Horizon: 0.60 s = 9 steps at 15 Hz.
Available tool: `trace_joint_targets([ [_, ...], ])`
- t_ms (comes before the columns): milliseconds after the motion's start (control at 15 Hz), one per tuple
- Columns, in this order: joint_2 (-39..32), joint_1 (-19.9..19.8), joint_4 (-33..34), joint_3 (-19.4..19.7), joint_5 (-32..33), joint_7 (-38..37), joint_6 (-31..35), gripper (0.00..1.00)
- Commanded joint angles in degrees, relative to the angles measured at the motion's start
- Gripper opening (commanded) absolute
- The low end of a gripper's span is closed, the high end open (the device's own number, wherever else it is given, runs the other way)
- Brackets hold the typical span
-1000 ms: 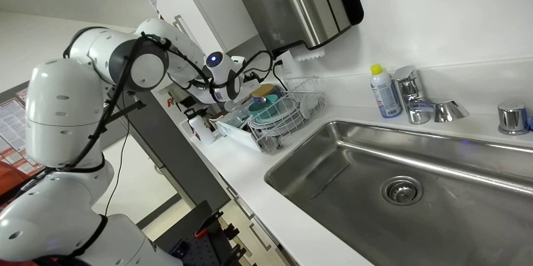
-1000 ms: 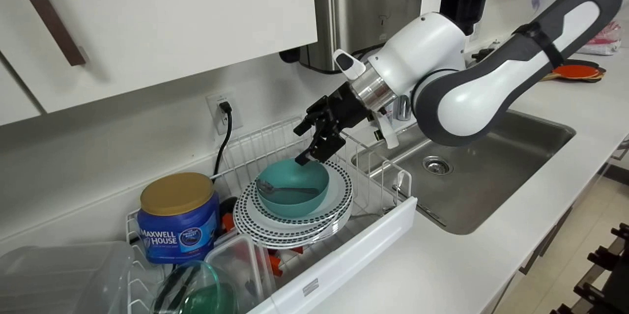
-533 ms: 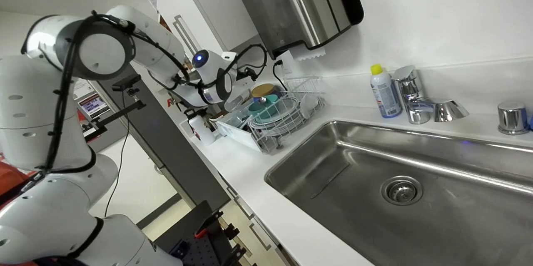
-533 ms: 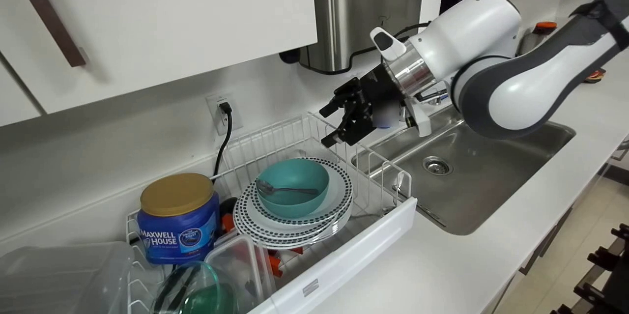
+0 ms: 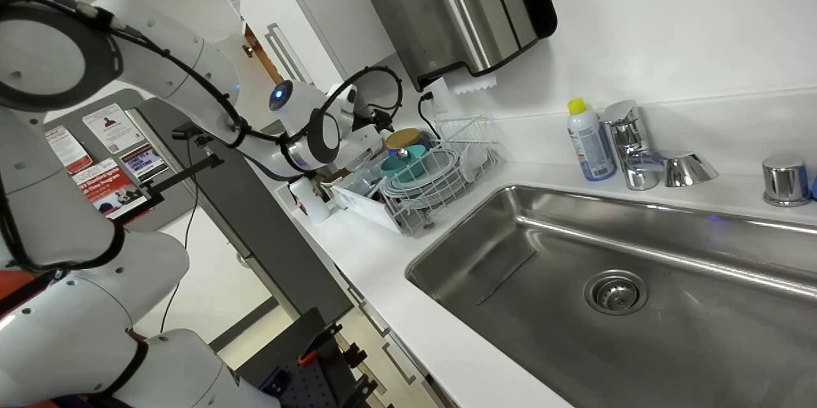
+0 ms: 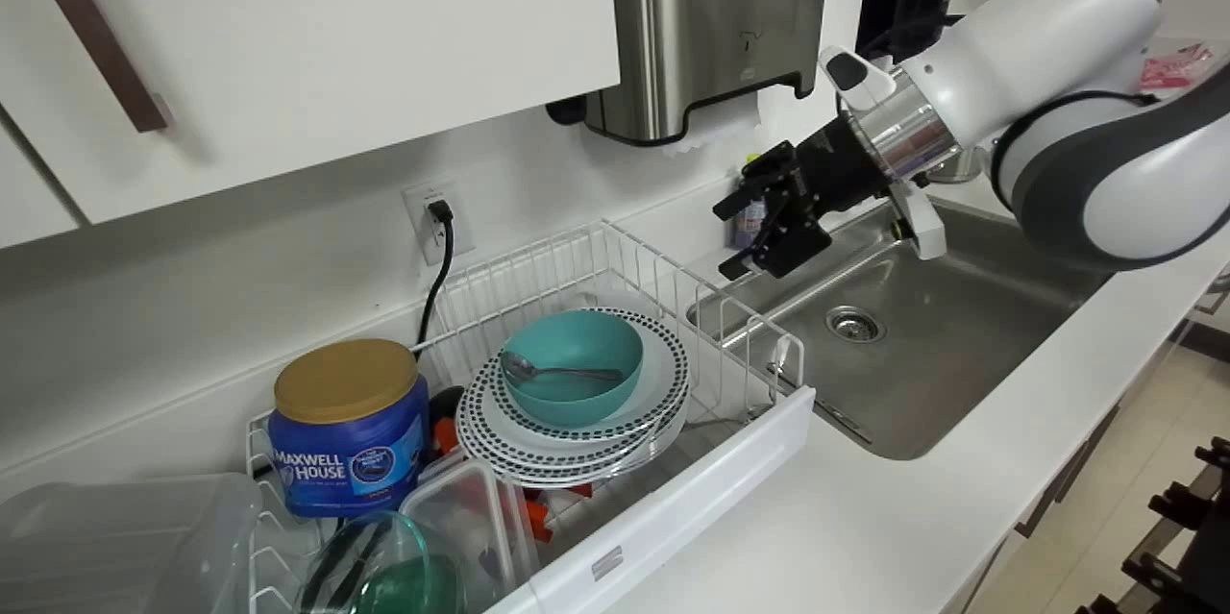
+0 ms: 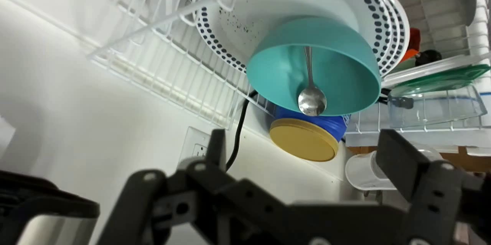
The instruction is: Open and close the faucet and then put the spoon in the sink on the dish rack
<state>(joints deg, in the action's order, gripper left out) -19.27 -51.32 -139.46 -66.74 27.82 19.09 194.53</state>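
So, farthest left of the end effector [image 6: 730, 239] in an exterior view, a clear plastic container [image 6: 125, 547] is resting, and a tan-lidded blue tub [image 6: 346, 455] is standing closer. Below the end effector and to its left, the dish rack [image 6: 706, 484] is holding a stack of dotted plates [image 6: 586, 455]; a teal bowl [image 6: 581, 398] is sitting on them, and a metal spoon [image 7: 312, 97] is lying inside that bowl. In the wrist view, the spoon is showing beyond the end effector, well apart from it. Above the end effector, a steel dispenser [image 6: 730, 9] is hanging. The end effector itself is hanging in the air, apart from the rack, its jaws standing wide apart. Below it and to its right, the sink [image 6: 913, 374] is lying sunk into the white bench [image 6: 826, 537]. Well to its right in an exterior view, a yellow-capped bottle [image 5: 590, 143] is standing on the bench, the faucet [image 5: 640, 162] is rising just beside the bottle, and a chrome cylinder [image 5: 785, 181] is sitting farther right.
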Motion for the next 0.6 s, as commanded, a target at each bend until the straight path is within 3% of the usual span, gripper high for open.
trace_joint_targets([
  [0,8.69,-10.89,-6.11,-8.58,0.40,-5.07,-1.02,1.00],
  [267,11.53,-22.47,-9.61,-17.56,0.89,-8.25,-0.69,1.00],
  [533,13.04,-31.24,-11.36,-23.84,1.02,-9.72,-0.70,1.00],
])
